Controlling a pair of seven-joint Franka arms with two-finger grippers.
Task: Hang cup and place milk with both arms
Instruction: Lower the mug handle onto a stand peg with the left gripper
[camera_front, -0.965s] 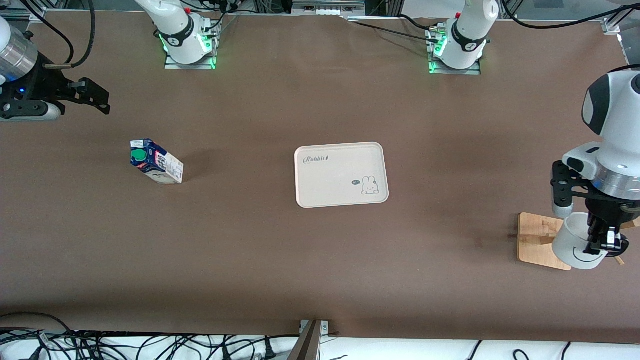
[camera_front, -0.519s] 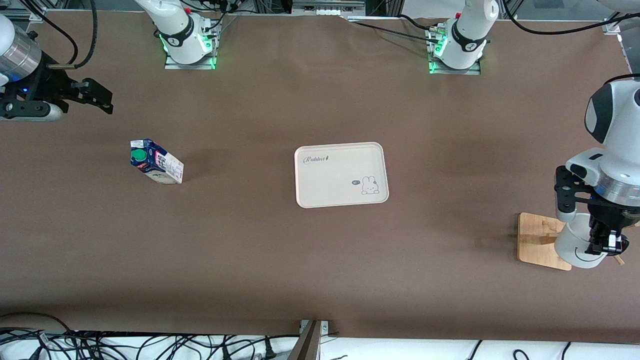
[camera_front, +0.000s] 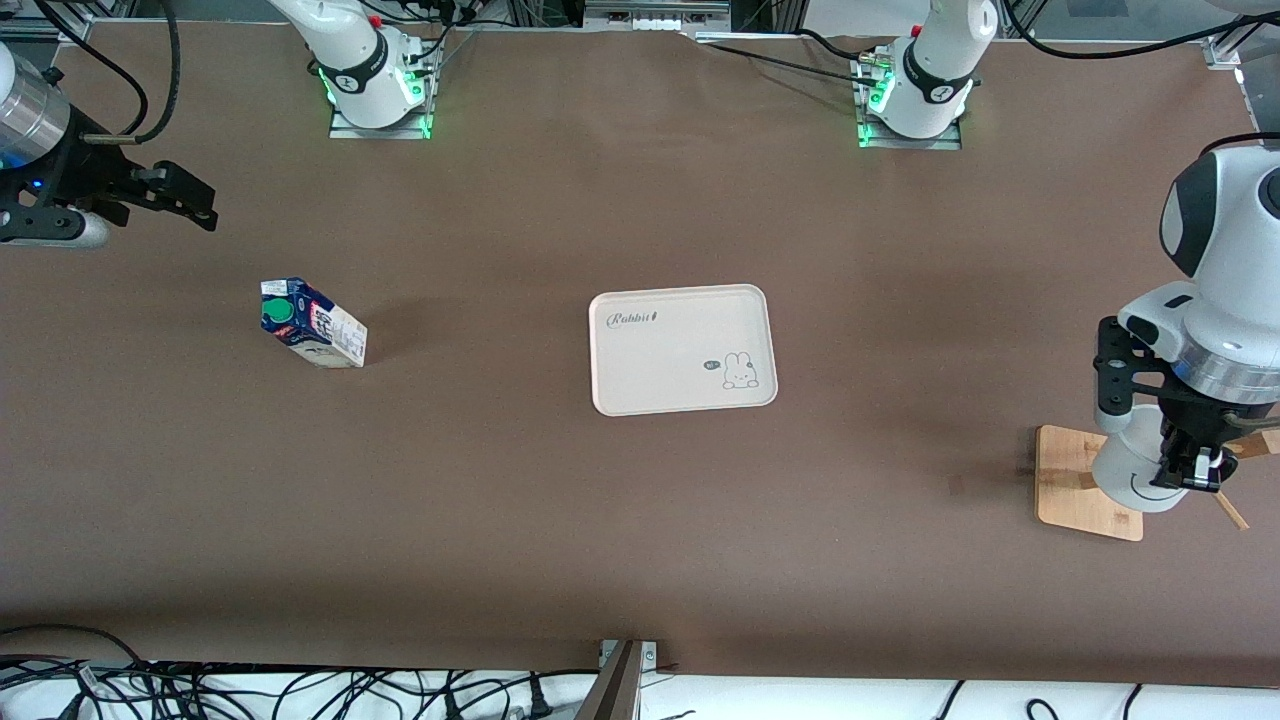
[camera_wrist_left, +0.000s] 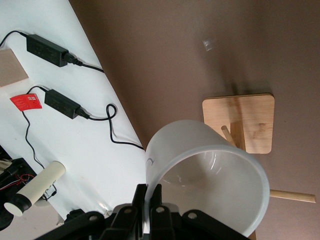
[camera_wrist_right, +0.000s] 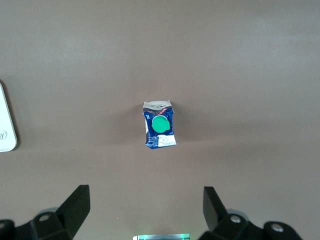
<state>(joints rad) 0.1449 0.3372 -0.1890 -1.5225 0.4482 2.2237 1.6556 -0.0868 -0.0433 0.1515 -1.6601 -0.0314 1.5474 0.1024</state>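
A: While the worktop (camera_front: 620, 530) lies mostly bare, which step is in hand?

B: Hanging the cup, by my reading. The left arm (camera_front: 1215, 290) holds the cup (camera_front: 1128, 472) in the air over a wooden rack (camera_front: 1075, 480) at the left arm's end of the worktop. The left pincer (camera_front: 1190, 468) is pinched on the cup's rim.

A: And the right arm?

B: It waits. The right pincer (camera_front: 170, 195) hangs spread wide and empty above the worktop at its own end, not far from the milk (camera_front: 312, 323). The milk stands alone on the worktop, well apart from the tray (camera_front: 683, 349) at the middle.

A: What does the next move call for?

B: Probably lining the cup's handle up with a peg (camera_wrist_left: 233, 136) and lowering it on. The handle itself I cannot find in any view.

A: What does each view add?

B: The left wrist view looks into the cup's open mouth, with the rack's base and pegs under it. The right wrist view looks straight down on the milk's green cap (camera_wrist_right: 160, 124), between the spread fingers (camera_wrist_right: 75, 205).
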